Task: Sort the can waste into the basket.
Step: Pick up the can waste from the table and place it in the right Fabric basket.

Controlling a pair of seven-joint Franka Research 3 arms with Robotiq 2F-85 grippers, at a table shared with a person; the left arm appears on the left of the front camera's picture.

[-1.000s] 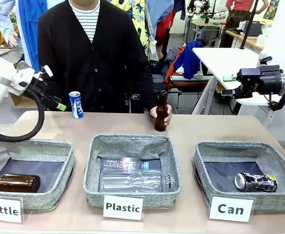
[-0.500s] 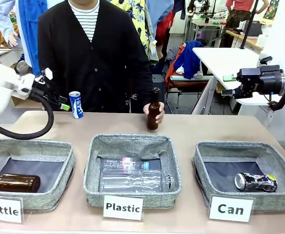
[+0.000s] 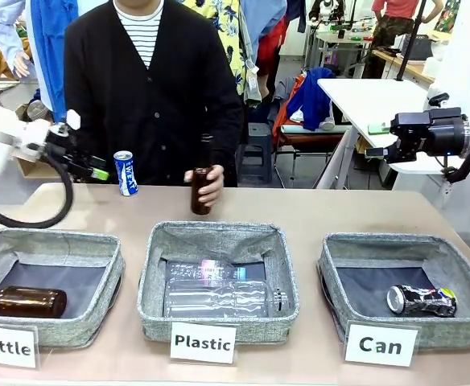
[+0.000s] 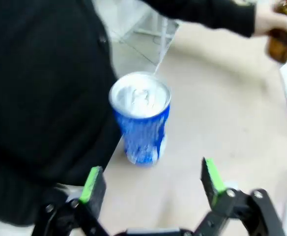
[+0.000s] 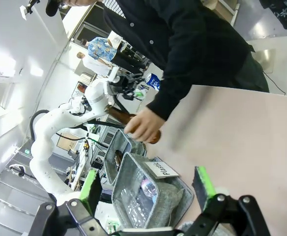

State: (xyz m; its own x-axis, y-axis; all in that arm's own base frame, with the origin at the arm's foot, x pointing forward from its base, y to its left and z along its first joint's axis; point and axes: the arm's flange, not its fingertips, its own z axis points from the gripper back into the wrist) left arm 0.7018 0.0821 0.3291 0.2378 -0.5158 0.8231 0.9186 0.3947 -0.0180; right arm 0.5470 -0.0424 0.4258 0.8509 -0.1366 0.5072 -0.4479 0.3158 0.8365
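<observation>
At the lower right of the front view, a low rectangular grey woven-fabric basket (image 3: 460, 331) is seen behind a white card reading "Can" (image 3: 380, 344). A dented black-and-silver metal can with a yellow-green end (image 3: 421, 300) is laid on its side on the dark lining, towards the right wall. In the lower middle a like grey basket carded "Plastic" (image 3: 150, 281) is seen with clear plastic bottles (image 3: 219, 297) inside. At the lower left a third grey basket carded "Bottle" (image 3: 110, 277) is seen with a brown glass bottle (image 3: 22, 301) on its side.

Farther up the beige table (image 3: 340, 213), a second brown bottle (image 3: 200, 193) is held upright by the person's hand (image 3: 209, 183). At the upper left a small blue-and-white metal can with lettering (image 3: 125, 173) is stood upright near the far edge. The left gripper (image 3: 90, 167) is held just to its left, apart from it. In the left wrist view that can (image 4: 141, 118) is seen above the middle, beyond the tips of the left gripper (image 4: 151, 179), whose green-padded fingers are spread wide with nothing between them.

At the upper right the right gripper (image 3: 377, 150) is held high off the table, well apart from both cans. In the right wrist view its fingers (image 5: 91, 189) are shown wide apart and empty.
</observation>
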